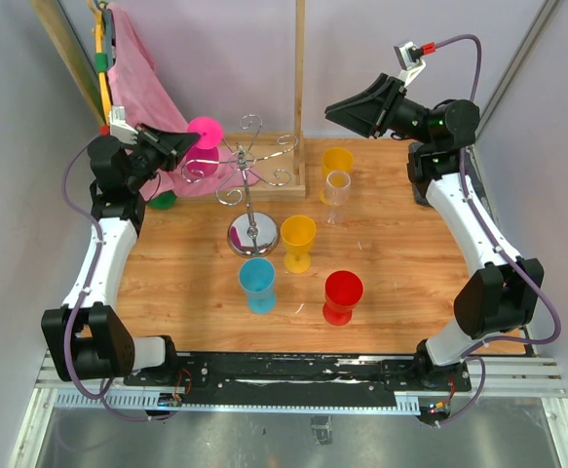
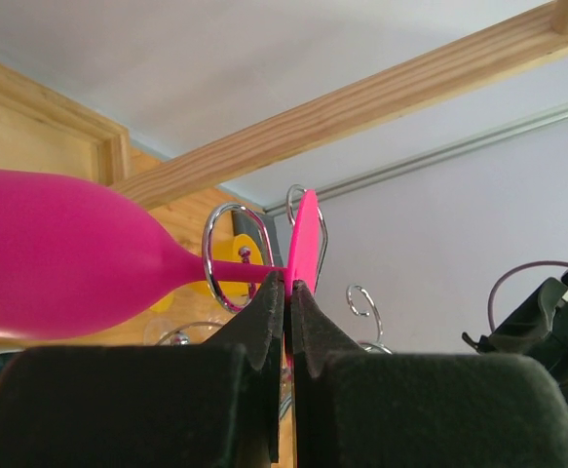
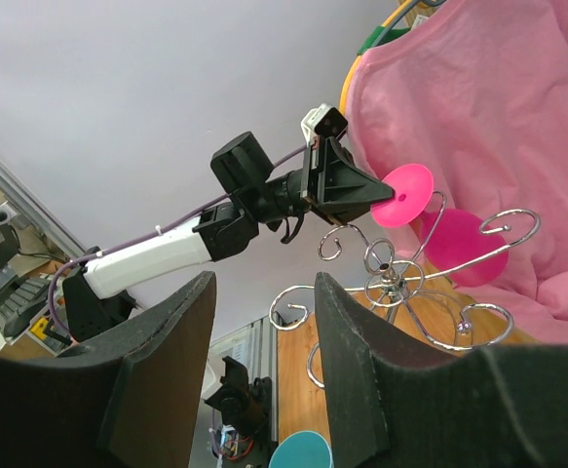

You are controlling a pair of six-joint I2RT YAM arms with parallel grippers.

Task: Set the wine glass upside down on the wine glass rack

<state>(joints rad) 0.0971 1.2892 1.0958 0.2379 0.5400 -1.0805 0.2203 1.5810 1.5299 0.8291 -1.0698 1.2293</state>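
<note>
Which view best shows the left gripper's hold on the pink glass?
Left wrist: the left gripper pinches the foot rim of the pink wine glass. Top external shows mainly the foot from above; right wrist shows foot and bowl from afar.

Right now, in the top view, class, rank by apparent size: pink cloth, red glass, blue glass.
Largest: pink cloth. Then red glass and blue glass, which look alike; I cannot rank them.

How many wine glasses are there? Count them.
6: pink glass in the left gripper; orange and clear back right; yellow centre; blue, red front. Green object at left may be another.
</note>
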